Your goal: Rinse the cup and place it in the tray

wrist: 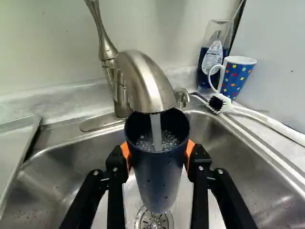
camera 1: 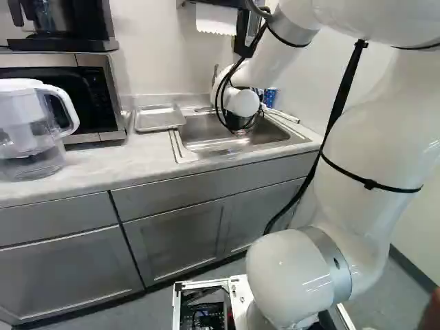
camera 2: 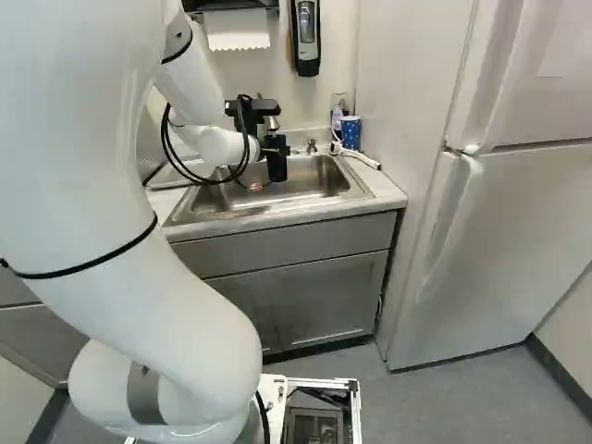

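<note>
In the right base view my gripper (camera 2: 266,148) is over the sink (camera 2: 319,191), beside the faucet. The wrist view has the gripper (wrist: 157,150) shut on the dark blue cup (wrist: 157,183), an orange pad on each side of it. The cup is upright, its open top under the faucet spout (wrist: 145,86). A stream of water (wrist: 156,131) runs into it, and bubbling water shows inside. Below the cup is the sink drain (wrist: 153,220). The metal tray (camera 1: 159,117) lies on the counter left of the sink in the left base view, with nothing seen in it.
Beside the sink's far corner stand a dotted mug (wrist: 234,78) and a soap bottle (wrist: 213,59). A white-handled brush (wrist: 259,116) lies along the sink's edge. A pitcher (camera 1: 27,130) and a microwave (camera 1: 86,93) stand on the counter; a fridge (camera 2: 509,240) is at the right.
</note>
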`<state>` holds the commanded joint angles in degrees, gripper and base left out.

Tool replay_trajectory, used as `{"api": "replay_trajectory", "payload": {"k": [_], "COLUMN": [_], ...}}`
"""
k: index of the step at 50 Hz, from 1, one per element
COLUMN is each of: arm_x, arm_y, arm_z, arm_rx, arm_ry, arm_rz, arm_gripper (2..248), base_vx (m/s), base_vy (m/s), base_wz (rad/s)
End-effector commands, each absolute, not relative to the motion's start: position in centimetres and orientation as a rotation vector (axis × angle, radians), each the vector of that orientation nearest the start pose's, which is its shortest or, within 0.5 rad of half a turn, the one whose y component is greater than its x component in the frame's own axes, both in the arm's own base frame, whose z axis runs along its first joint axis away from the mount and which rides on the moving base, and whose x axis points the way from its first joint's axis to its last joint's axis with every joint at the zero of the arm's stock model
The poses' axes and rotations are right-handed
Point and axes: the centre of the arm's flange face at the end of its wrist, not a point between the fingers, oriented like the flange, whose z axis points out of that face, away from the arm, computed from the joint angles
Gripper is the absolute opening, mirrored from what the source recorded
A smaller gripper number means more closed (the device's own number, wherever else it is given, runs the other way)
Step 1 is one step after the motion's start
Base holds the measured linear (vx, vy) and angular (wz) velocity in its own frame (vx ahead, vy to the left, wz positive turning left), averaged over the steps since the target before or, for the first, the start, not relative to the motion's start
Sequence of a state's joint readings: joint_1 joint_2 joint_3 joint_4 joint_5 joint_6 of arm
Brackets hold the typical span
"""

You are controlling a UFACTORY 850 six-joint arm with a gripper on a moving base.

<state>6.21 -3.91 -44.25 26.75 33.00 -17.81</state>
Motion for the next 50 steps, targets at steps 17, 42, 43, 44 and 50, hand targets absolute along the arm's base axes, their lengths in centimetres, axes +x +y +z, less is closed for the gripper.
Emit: {"api": "replay_trajectory", "payload": {"k": [17, 42, 43, 44, 50], "arm_x": [49.84, 49.84, 49.84, 49.84, 49.84], "arm_y": [3.20, 3.20, 3.20, 3.20, 3.20], "arm_z": [49.63, 49.63, 49.63, 49.63, 49.63], "arm_rx": [-2.623, -2.623, -2.623, -2.623, -2.623], "arm_ry": [0.205, 0.205, 0.205, 0.205, 0.205], "arm_rz": [-1.874, -1.874, -1.874, -1.874, -1.874], "arm_gripper": [125, 125, 125, 125, 125], "base_vx": [0.000, 0.000, 0.000, 0.000, 0.000], "base_vy": [0.000, 0.000, 0.000, 0.000, 0.000], "base_wz": [0.000, 0.000, 0.000, 0.000, 0.000]}}
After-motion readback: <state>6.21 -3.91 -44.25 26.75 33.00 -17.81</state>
